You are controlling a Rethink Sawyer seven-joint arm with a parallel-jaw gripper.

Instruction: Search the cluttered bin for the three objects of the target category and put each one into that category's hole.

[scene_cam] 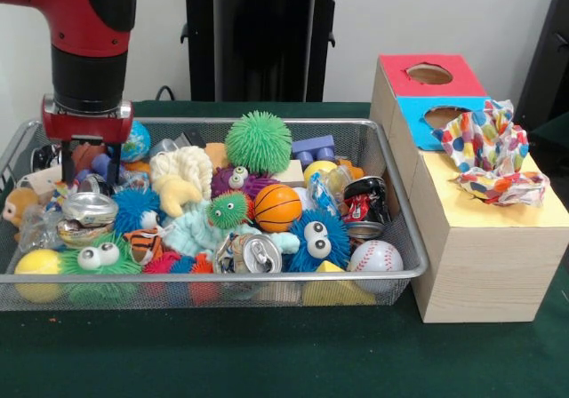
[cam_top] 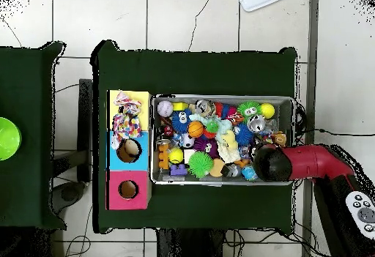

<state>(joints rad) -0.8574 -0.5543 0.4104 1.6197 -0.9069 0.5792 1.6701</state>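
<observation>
Probing the wire-mesh bin's [scene_cam: 391, 163] left end, the gripper [scene_cam: 89, 163] — fingers spread — is among toys, not polka-dot cloth; two such cloths [scene_cam: 492, 152] cover the yellow hole.

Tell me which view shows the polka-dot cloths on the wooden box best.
The front view: the polka-dot cloths lie crumpled on the wooden box's yellow top, their coloured dots plain. The overhead view shows them only as a small bright heap covering the yellow section.

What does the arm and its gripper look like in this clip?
The arm has glossy red housings joined by a black cylindrical wrist section. Below sits a red block-shaped gripper mount with dark fingers. From overhead it reads as a red link with a black rounded end.
</observation>
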